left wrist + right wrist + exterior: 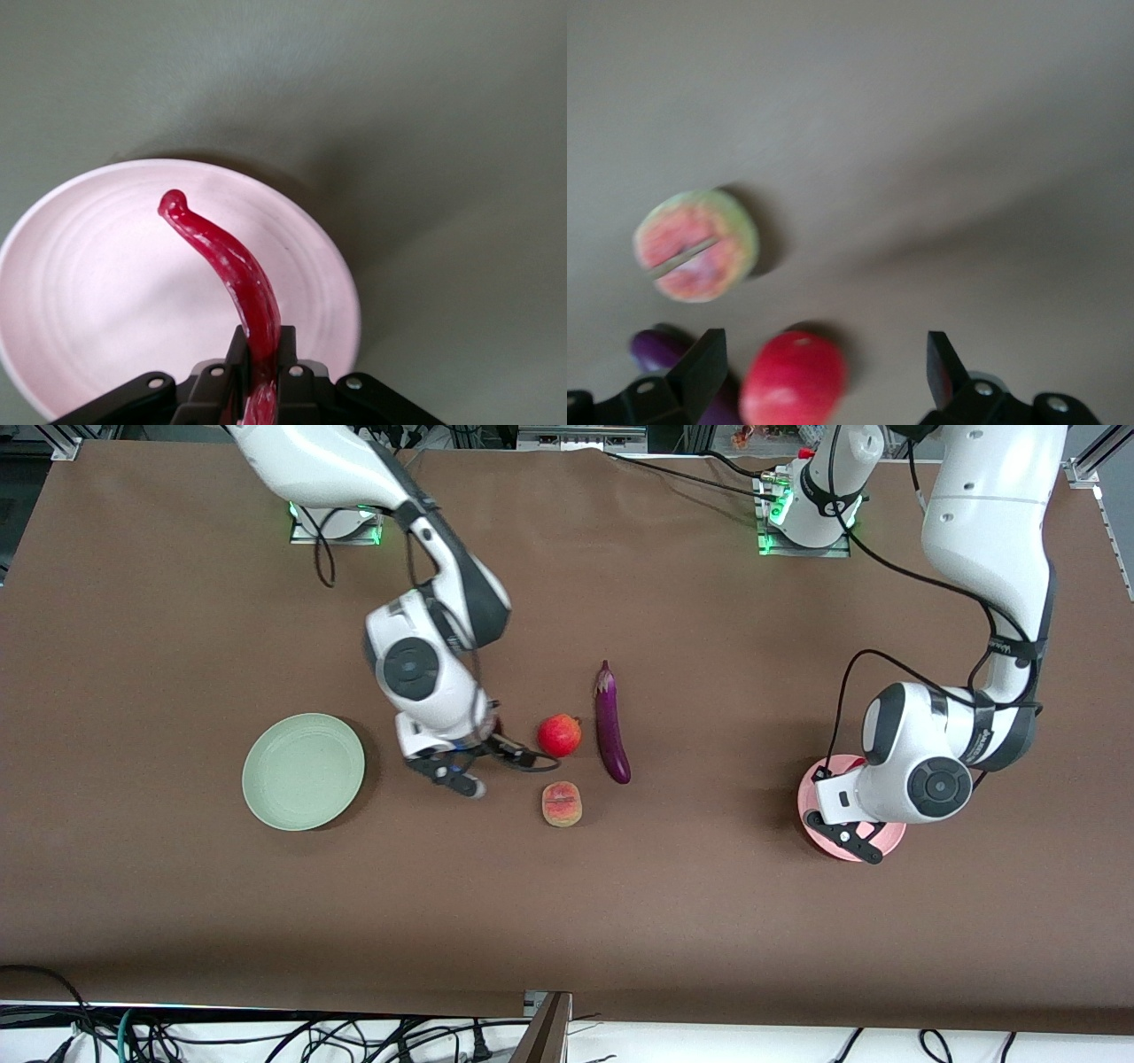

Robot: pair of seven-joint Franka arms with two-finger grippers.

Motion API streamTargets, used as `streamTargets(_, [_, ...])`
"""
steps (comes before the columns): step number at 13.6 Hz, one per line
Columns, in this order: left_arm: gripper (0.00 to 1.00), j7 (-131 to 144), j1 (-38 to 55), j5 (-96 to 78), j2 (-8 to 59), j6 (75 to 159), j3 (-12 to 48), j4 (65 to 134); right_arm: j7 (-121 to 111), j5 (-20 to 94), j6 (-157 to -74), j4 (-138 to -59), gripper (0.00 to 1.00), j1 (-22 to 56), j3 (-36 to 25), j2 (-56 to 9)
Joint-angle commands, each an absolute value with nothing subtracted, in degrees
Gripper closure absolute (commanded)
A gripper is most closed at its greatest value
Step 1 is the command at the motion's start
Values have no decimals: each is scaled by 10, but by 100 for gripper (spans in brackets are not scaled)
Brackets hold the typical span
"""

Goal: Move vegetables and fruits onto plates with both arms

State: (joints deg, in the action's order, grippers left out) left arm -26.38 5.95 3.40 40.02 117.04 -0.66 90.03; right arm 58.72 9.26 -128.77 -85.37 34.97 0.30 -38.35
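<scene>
Gripping the chili (232,266), left gripper (260,376) clamped over pink plate (80,301); right gripper (824,372) wide open, empty, near pomegranate (793,379).

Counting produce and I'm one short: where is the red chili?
The red chili hangs in the shut left gripper over the pink plate, at the left arm's end.

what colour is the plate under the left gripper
Pale pink. The plate shows best in the left wrist view, beneath the red chili that the left gripper holds.

Front camera high, facing the robots – wrist cameras look down close
</scene>
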Motion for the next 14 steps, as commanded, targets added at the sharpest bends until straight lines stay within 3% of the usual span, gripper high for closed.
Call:
streamTargets(1, [1,-280,61,33,412,1160,0,873,648,98,-1307,-816,1,379,-3,-424])
streamTargets(14, [0,-281,54,15,407,1151,4,872,671,100,-1372,-866,1,424,-3,-458])
